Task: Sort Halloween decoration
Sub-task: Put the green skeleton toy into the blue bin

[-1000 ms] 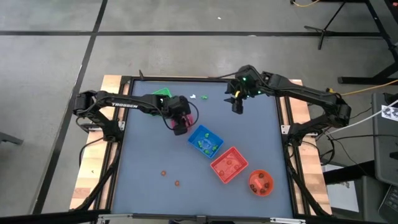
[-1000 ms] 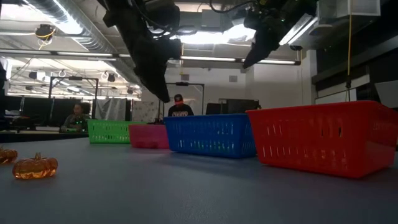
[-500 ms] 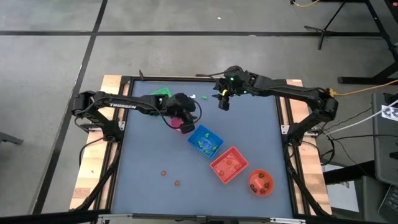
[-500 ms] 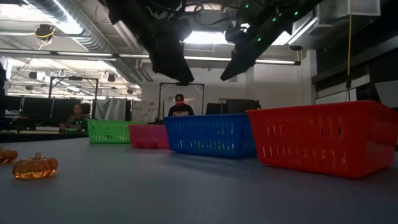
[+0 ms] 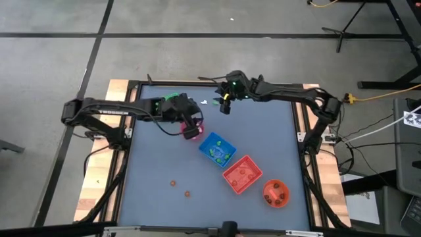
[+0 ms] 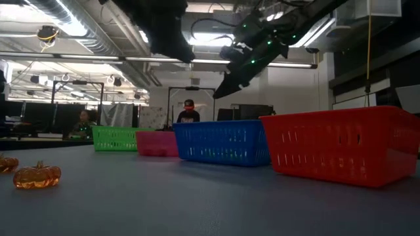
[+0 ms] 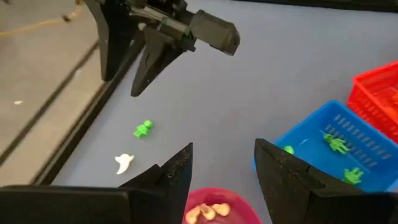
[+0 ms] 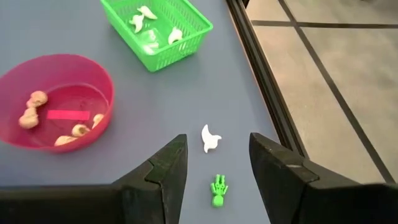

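Trinkets lie scattered over the desk and in its containers. We see a white ghost and a green skeleton loose near the far edge, just beside each other, with the ghost nearer the green tray. That tray sits against the far edge and holds white pieces. The pink bowl, just in front of it, carries small tan skulls and a red strip. Toward the middle stands the blue tray with green figures inside, then the red tray with orange pieces, then the orange bowl near the right front corner. 2 orange pumpkins rest apart from all this, toward the front left.

Our right gripper hangs above the ghost and the skeleton, fingers parted and empty, both pieces showing between the fingers in its wrist view. Our left gripper hovers over the pink bowl, its fingers also spread with nothing between them.

Across the room beyond the desk, 2 people are at distant tables.
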`<state>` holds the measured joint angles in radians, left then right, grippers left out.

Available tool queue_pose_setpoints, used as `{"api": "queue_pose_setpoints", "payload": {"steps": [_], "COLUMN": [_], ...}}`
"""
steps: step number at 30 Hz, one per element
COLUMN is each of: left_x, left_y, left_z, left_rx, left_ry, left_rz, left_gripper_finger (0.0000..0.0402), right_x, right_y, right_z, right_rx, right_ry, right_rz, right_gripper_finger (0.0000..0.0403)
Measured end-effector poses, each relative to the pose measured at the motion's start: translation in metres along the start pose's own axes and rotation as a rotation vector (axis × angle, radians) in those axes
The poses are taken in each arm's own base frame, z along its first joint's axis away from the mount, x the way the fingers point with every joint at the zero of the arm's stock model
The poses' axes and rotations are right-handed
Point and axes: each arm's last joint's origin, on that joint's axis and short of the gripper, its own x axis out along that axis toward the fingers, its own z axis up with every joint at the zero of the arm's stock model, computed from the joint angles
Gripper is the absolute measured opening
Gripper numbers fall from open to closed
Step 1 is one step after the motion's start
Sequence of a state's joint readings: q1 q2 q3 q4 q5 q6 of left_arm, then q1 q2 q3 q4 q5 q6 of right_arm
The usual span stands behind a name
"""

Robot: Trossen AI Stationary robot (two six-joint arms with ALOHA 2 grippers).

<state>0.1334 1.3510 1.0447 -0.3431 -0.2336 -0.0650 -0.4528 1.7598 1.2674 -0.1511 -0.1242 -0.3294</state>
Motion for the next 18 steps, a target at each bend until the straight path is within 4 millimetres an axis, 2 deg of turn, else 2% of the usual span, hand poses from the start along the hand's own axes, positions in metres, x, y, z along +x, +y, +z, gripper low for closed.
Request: {"api": "queue_pose_setpoints", "payload": {"steps": [3,9,13,18], "left_x": [0.000,0.008,0.014,0.017], "left_y": [-0.001,-0.001,-0.001,-0.002], "left_z": [-0.010,-0.042,-0.056,-0.061], "left_rx": [0.003,-0.029,-0.045,-0.061], "left_ry": [-0.003,0.042,0.051,0.020], "left_rz": [0.035,0.040,0.041,0.036], "left_gripper_finger": [0.0156,0.0156,0.0156,0.0156], "right_x": [0.011,0.032,0.041,0.050], "right_y": [-0.005,-0.015,-0.021,-0.035], "right_z": [0.003,0.005,-0.006,-0.025], "right_rx": [0.006,0.025,0.050,0.094], "right_ry": [-0.002,0.025,0.106,0.172], "right_rz": [0.007,0.016,0.030,0.041], "right_gripper_finger": [0.0170,0.0170,0.0170,0.0170]}}
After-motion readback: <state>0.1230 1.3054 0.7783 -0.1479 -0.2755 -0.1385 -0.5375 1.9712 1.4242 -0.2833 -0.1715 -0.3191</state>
